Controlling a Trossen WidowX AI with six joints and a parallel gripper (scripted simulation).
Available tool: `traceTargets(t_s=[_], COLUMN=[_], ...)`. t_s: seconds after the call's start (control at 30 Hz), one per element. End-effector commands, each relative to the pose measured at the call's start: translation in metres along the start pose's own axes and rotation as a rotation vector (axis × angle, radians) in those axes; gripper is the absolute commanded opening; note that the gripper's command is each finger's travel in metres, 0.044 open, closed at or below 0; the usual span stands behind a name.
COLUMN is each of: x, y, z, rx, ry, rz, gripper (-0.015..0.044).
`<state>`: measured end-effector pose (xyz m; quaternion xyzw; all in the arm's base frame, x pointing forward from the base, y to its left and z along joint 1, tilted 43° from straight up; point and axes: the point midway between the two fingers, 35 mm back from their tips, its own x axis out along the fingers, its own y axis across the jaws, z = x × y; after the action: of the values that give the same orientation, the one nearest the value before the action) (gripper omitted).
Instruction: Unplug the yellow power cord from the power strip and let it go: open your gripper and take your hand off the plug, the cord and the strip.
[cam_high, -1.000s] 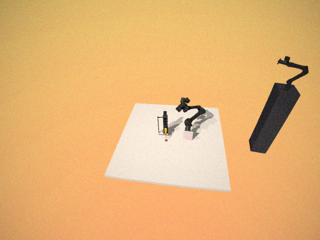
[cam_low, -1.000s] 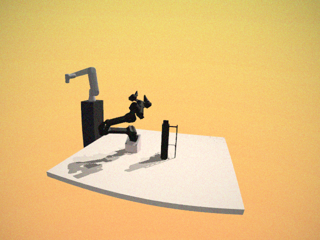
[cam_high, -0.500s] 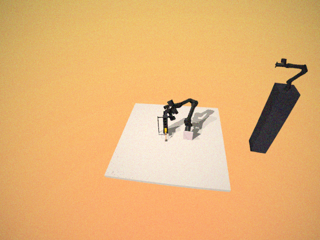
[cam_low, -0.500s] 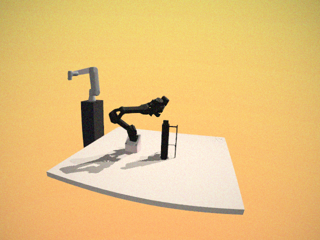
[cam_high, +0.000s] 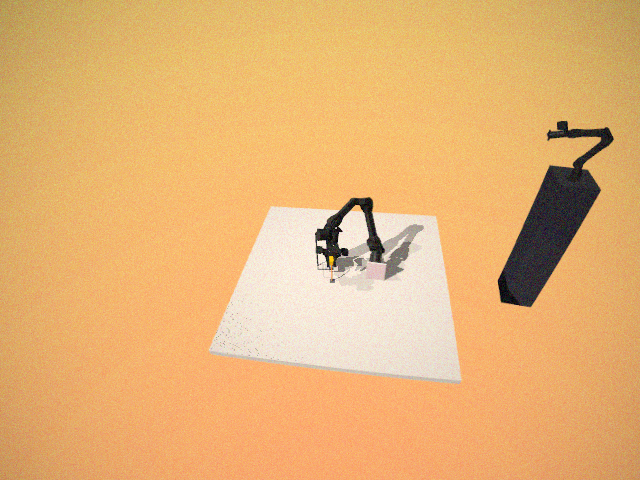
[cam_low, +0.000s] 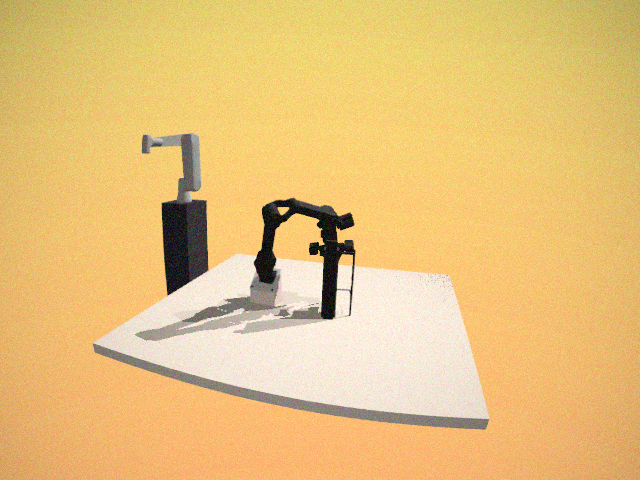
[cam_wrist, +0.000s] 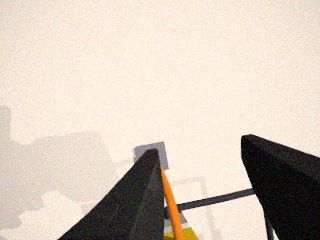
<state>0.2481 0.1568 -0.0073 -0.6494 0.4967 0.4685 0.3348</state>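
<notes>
The black power strip (cam_low: 329, 289) stands upright on the white table. The yellow plug (cam_high: 331, 260) (cam_wrist: 190, 235) shows low on the strip's side in the top view; whether it is fully seated cannot be told. Its orange-looking cord (cam_high: 331, 273) (cam_wrist: 170, 200) runs to a small grey block (cam_high: 332, 281) (cam_wrist: 164, 156) on the table. My gripper (cam_wrist: 200, 152) points down at the strip. It is partly open, with a gap between its fingers. In the wrist view the cord and plug show beside the left finger, which hides part of them. In the exterior view the fingertips cannot be made out.
A thin black frame (cam_high: 317, 260) (cam_low: 352, 284) (cam_wrist: 215, 201) stands close beside the strip. My arm's pale pink base block (cam_high: 376, 271) (cam_low: 264, 295) sits on the white table (cam_high: 330, 330) (cam_low: 392, 361). A dark pedestal (cam_high: 550, 232) (cam_low: 186, 242) with another arm stands off the table.
</notes>
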Motion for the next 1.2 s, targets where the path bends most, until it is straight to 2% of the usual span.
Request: traceTargets(t_s=[0.0,0.07,1.17], x=[0.022,0.024,0.010], y=[0.007,0.008,0.007], z=[-0.030,-0.035,-0.070], rx=[0.004,-0.002,-0.002], ry=[0.330,0.383,0.385], rz=[0.122,0.136,0.137], gripper=[0.0160,0.0160,0.0160])
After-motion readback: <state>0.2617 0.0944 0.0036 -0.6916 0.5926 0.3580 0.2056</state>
